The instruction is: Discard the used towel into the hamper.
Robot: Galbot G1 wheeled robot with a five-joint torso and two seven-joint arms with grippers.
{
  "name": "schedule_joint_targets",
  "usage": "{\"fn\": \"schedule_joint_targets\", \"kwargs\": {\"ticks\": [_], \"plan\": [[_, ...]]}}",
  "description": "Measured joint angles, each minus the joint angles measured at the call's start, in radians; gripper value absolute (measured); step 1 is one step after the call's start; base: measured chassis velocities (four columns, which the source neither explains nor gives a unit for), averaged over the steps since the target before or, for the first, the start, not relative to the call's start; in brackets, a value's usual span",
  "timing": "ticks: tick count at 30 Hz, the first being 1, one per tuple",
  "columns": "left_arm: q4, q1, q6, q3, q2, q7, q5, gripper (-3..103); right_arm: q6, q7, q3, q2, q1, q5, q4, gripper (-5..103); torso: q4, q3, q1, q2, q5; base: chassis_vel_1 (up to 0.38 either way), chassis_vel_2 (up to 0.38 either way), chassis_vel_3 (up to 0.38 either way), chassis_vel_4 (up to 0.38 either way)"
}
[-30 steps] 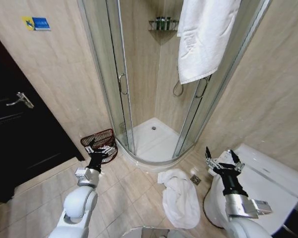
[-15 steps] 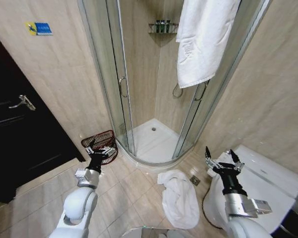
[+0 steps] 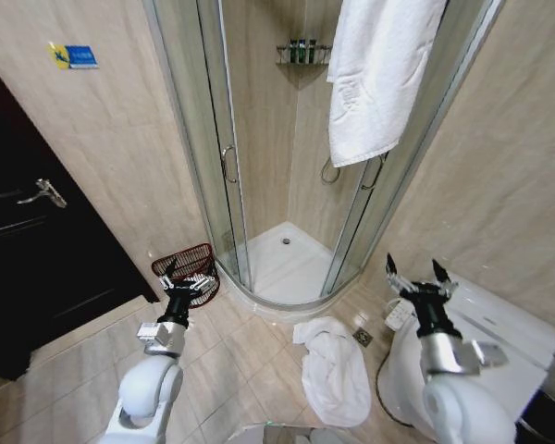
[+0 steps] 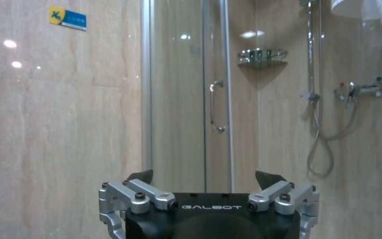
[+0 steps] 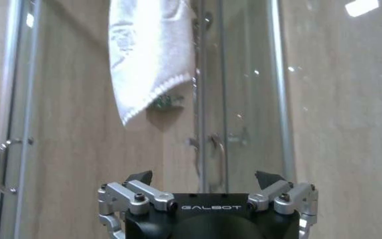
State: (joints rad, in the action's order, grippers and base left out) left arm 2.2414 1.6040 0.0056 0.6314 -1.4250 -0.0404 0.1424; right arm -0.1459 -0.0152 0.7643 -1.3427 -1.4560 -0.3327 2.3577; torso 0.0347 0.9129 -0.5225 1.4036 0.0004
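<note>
Hanging over the shower door, the used towel (image 3: 331, 370) looks soft and limp, so pinching its hanging end seems best. The hamper (image 3: 187, 269) stands by the wall, beside the left gripper (image 3: 187, 280). Both the left gripper and the right gripper (image 3: 416, 280) are spread wide and hold nothing.

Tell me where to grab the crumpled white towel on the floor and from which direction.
Best guess: come straight down from above onto the bunched, raised folds at the end of the towel nearest the shower tray. It lies flat on the tiles, so there is no side edge to get under, and the heaped folds there give something to pinch. The right end effector, open, is the closer one.
</note>
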Motion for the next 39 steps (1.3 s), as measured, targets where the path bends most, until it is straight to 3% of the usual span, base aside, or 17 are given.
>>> {"fn": "schedule_joint_targets", "kwargs": {"ticks": [5, 11, 23, 27, 39], "plan": [[-0.052, -0.048, 0.001, -0.022, 0.034, 0.009, -0.002, 100, -0.014, -0.069, 0.016, 0.113, 0.115, -0.066, -0.025, 100, -0.0007, -0.002, 0.002, -0.003, -0.0002, 0.0, 0.0, 0.0, 0.0], [-0.081, -0.014, -0.013, 0.0, 0.028, 0.016, -0.001, 100, -0.001, -0.082, -0.001, 0.219, 0.302, -0.131, -0.144, 100, -0.0001, -0.003, 0.002, -0.005, -0.0002, 0.0, 0.0, 0.0, 0.0], [-0.091, 0.018, -0.1, 0.004, 0.012, 0.011, -0.005, 100, -0.005, -0.066, -0.095, 0.303, 0.499, -0.186, -0.27, 100, -0.0003, -0.004, 0.004, -0.008, -0.0003, 0.0, 0.0, 0.0, 0.0], [-0.092, 0.019, -0.11, 0.004, 0.028, -0.009, -0.008, 100, -0.002, -0.065, -0.17, 0.366, 0.657, -0.213, -0.339, 100, -0.0003, -0.005, 0.004, -0.009, -0.0008, 0.0, 0.0, 0.0, 0.0], [-0.117, -0.005, -0.162, 0.016, 0.014, -0.01, -0.059, 100, -0.055, -0.081, -0.309, 0.434, 1.028, -0.237, -0.465, 100, -0.0003, -0.006, 0.005, -0.01, -0.0004, 0.0, 0.0, 0.0, 0.0]]}}
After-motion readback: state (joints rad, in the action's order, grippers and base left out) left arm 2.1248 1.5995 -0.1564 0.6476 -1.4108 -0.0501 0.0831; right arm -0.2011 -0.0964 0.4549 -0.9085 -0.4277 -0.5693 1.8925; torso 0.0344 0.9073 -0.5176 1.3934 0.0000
